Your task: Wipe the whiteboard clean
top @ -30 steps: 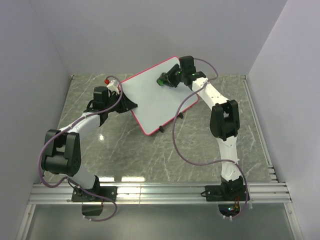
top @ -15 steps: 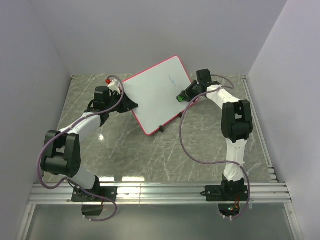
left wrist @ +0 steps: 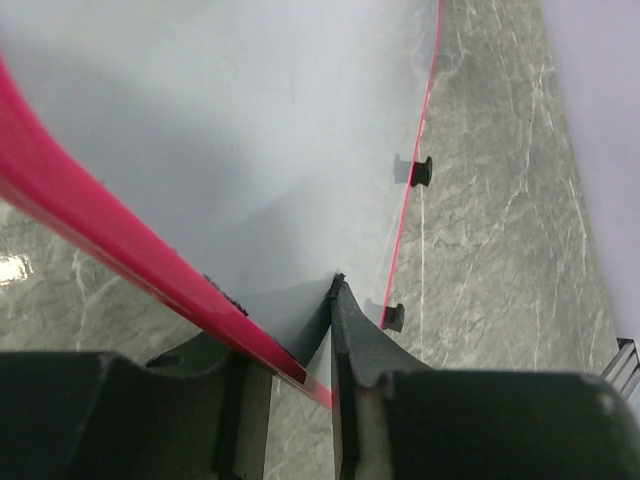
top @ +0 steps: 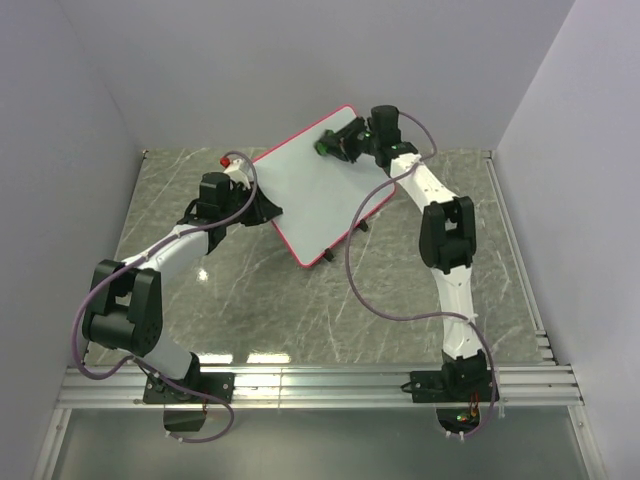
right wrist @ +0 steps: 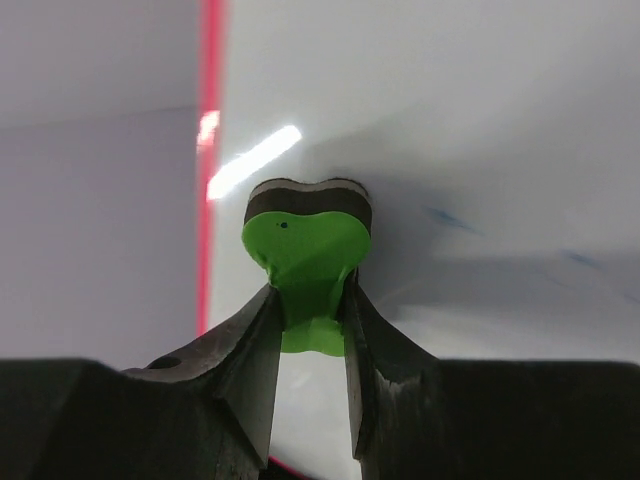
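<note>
I have right jaws clamped on green eraser at whiteboard far corner; left jaws pinch its left rim. Faint blue marks lie just nearward, so I'd stroke near.

We see the whiteboard as a smooth, glossy white sheet catching a streak of light, and its pink-red rim is shiny like plastic. The table looks like polished grey marble. The eraser is glossy green plastic with a dark, felt-like pad. The fingers of the right gripper are matt black.
</note>
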`<action>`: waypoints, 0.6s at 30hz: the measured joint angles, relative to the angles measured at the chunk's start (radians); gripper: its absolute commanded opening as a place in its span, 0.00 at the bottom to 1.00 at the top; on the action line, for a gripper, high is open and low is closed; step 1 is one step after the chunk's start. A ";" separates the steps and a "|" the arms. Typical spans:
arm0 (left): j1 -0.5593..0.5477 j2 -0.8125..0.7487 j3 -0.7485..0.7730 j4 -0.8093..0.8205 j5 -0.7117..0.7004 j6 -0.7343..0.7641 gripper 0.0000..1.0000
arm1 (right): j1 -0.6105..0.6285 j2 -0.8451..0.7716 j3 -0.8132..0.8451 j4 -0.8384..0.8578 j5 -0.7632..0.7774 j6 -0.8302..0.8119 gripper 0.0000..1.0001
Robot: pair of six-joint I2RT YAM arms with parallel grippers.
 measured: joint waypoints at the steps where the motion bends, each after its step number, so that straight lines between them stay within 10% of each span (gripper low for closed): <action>1: -0.005 0.000 0.001 -0.003 -0.005 0.000 0.00 | 0.010 0.025 0.042 0.032 -0.012 0.023 0.00; 8: -0.014 -0.005 0.002 -0.020 -0.018 0.008 0.00 | 0.044 0.099 0.150 0.143 -0.034 0.130 0.00; 18: -0.024 -0.019 0.001 -0.046 -0.020 0.032 0.00 | -0.030 -0.058 -0.159 0.073 0.032 0.090 0.00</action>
